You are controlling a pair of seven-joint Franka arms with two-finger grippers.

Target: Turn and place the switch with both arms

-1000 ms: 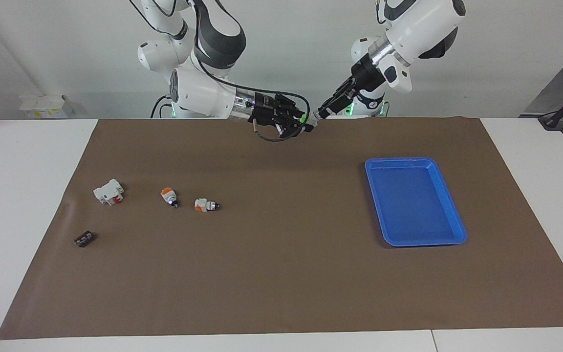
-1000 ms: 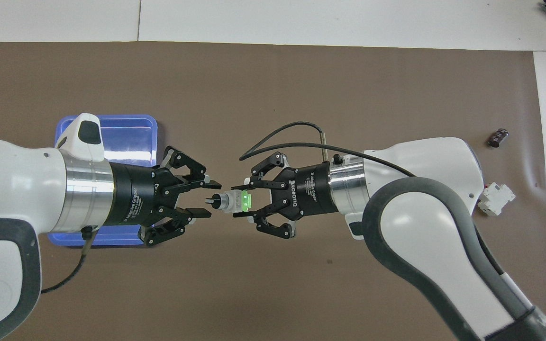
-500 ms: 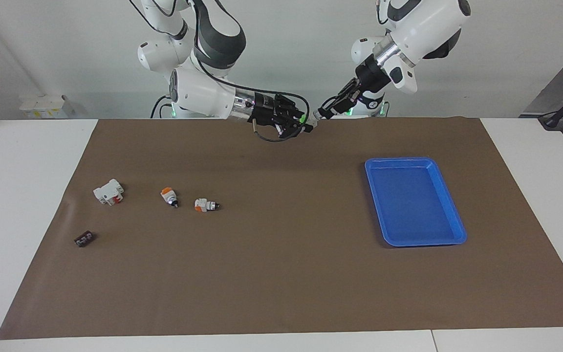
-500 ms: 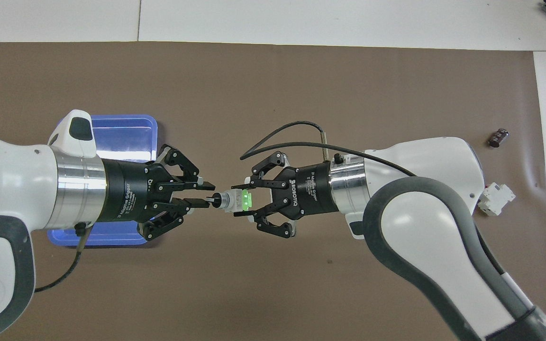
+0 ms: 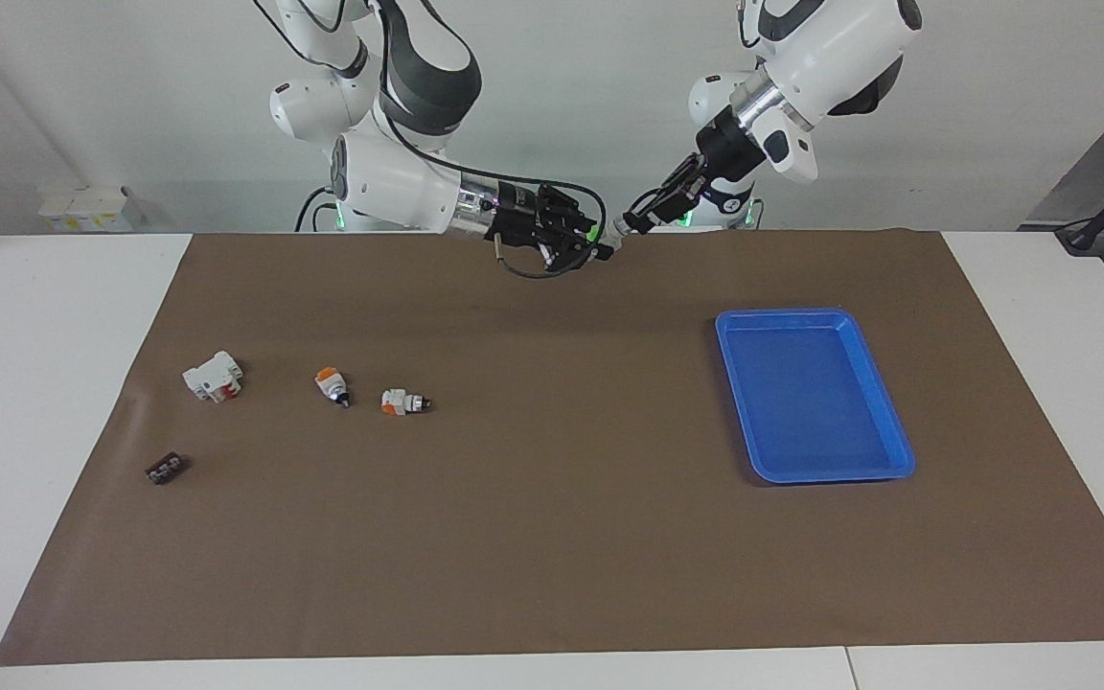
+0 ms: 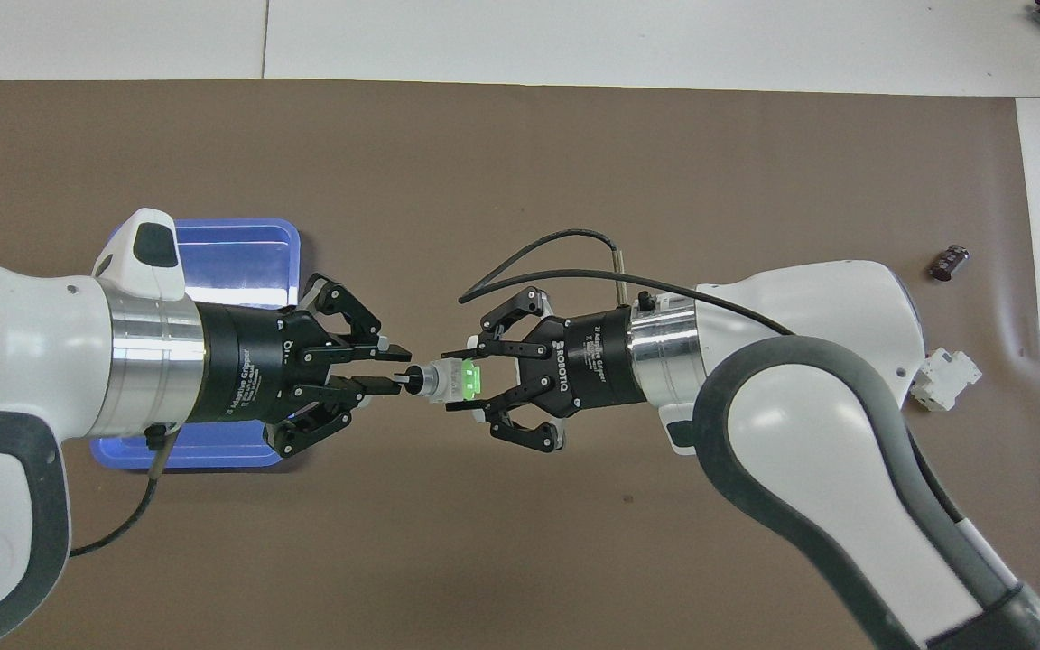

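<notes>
The switch (image 6: pixel 450 380) hangs in the air between the two grippers, over the brown mat at the robots' end of the table. Its green block end sits in my right gripper (image 6: pixel 459 381), which is shut on it. Its black-and-silver knob tip points at the left arm, and my left gripper (image 6: pixel 402 371) is still part open at that tip. In the facing view the switch (image 5: pixel 600 241) shows as a small green-and-white speck between my right gripper (image 5: pixel 584 242) and my left gripper (image 5: pixel 622 228).
A blue tray (image 5: pixel 883 402) lies on the mat toward the left arm's end, partly under the left arm in the overhead view (image 6: pixel 231 262). Toward the right arm's end lie two orange-ended switches (image 5: pixel 331 385) (image 5: pixel 403 402), a white-and-red block (image 5: pixel 213 375) and a small black part (image 5: pixel 165 469).
My left gripper has partly closed its fingers at the switch's knob tip and its wrist has turned a little. The right gripper has kept its hold on the green end.
</notes>
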